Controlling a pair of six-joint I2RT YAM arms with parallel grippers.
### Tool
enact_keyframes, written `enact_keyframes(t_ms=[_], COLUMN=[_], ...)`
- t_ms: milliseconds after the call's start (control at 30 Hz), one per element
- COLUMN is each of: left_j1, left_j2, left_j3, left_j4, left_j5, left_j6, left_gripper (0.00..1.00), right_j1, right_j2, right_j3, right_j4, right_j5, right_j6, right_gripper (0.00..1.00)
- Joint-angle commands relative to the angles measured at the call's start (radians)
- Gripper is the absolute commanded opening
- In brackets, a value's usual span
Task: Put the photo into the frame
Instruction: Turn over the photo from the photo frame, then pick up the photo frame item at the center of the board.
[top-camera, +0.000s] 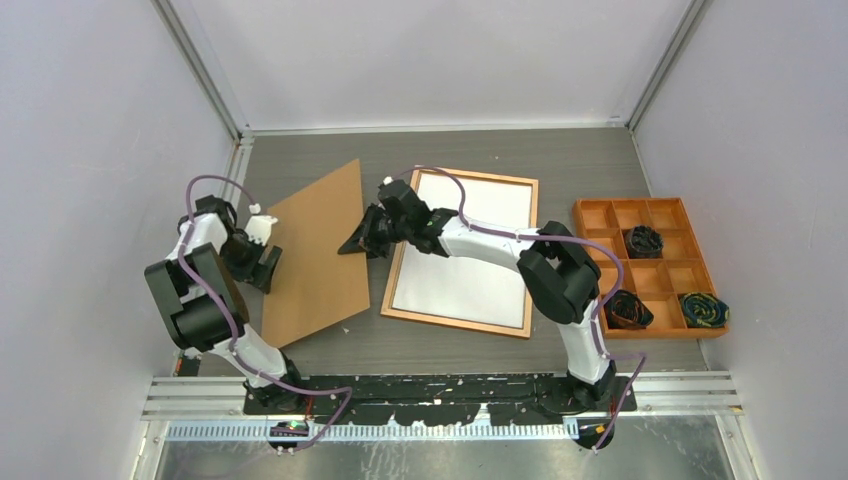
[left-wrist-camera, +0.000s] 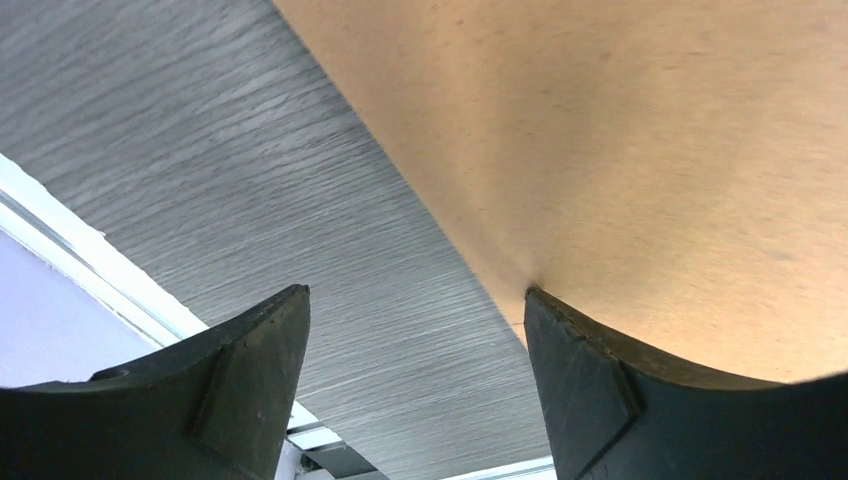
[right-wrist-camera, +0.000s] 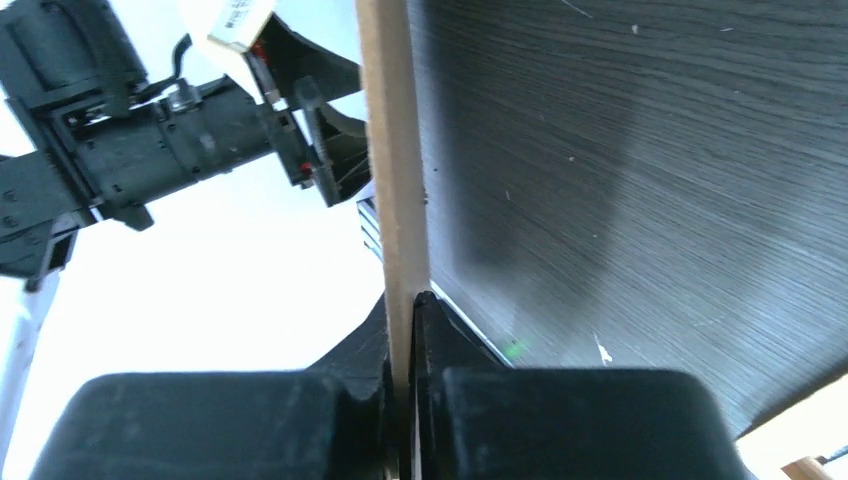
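The right gripper (top-camera: 362, 243) (right-wrist-camera: 409, 325) was clamped on the right edge of the backing board (top-camera: 315, 255) (right-wrist-camera: 394, 150). Seen from the wrist, its jaws were pressed flat against both faces of the thin brown sheet. At the board's opposite, left edge, the left gripper (top-camera: 268, 262) (left-wrist-camera: 415, 300) stood with its jaws spread wide and held nothing. The tip of one of its fingers (left-wrist-camera: 560, 320) met the rim of the backing board (left-wrist-camera: 620, 150), while the other was over bare tabletop. The board lay at a slant across the left half of the grey wood-grain table (top-camera: 560, 160), its far corner pointing toward the back wall.

Just right of the board lay the frame (top-camera: 455, 322), flat on the table, with its thin orange-brown border around a plain white sheet. That sheet appeared to be the photo (top-camera: 450, 285), lying white side up inside the border. The right arm reached over the middle of the frame.

Further right, near the side wall, stood an orange compartment tray (top-camera: 630, 201). One dark rolled item (top-camera: 644, 240) sat in a middle cell, and two more (top-camera: 628, 310) (top-camera: 703, 310) sat at the tray's near edge.
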Motion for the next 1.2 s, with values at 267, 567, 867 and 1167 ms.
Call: enact_keyframes(t_ms=[267,567,867,1167], left_j1=[-0.028,-0.031,-0.098,-0.114], left_j2=[-0.075,-0.373,-0.695,-0.813], left_j3=[0.133,0.284,0.175,0.163], left_j4=[-0.189,-0.391,-0.572,-0.624], left_j5=[0.209,0.583,0.603,0.704], left_j6=[0.02,0.297,0.659,0.786], left_gripper=[1.0,1.0,1.0,1.0], right_j1=[0.0,-0.061,-0.092,-0.096], right_j2=[-0.061,-0.108,-0.114,-0.117], right_j3=[0.073,0.043,0.025,0.025], right_j4=[-0.027,0.098,0.214,0.305], right_j5=[-0.037,-0.012,0.023,0.019], right_j6=[0.013,0.144,0.324,0.464], right_gripper=[0.01,0.01,0.01,0.01])
